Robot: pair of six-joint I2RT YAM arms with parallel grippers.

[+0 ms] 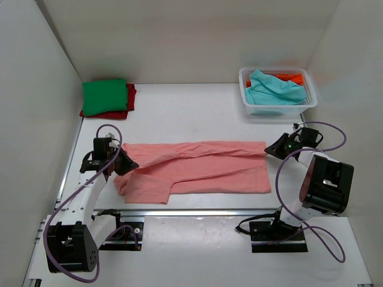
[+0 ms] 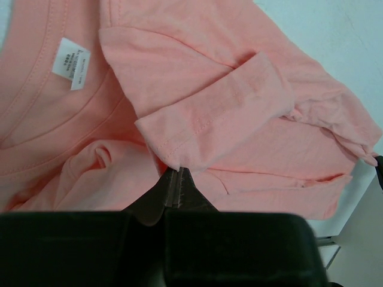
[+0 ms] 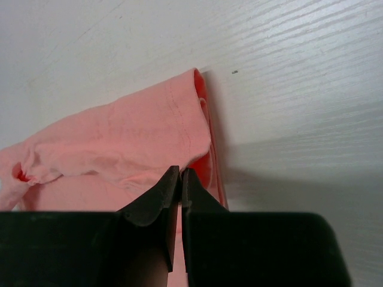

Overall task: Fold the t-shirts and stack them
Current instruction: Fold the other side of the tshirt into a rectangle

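Left gripper (image 2: pixel 173 180) clenched shut at the collar end of the flat salmon-pink cloth t-shirt (image 1: pixel 203 168); right gripper (image 3: pixel 181 178) nearly shut, gripping its hem end.

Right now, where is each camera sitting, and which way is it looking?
Top external: above and behind the arms, looking down at the white table, the salmon-pink cloth t-shirt and the white lattice plastic basket; both arms show.
Left wrist: on the left arm, looking along the shut left jaws at the shirt's collar end.
Right wrist: on the right arm, looking past the nearly shut right jaws at the shirt's other end.
Shared: all three see the pink shirt.
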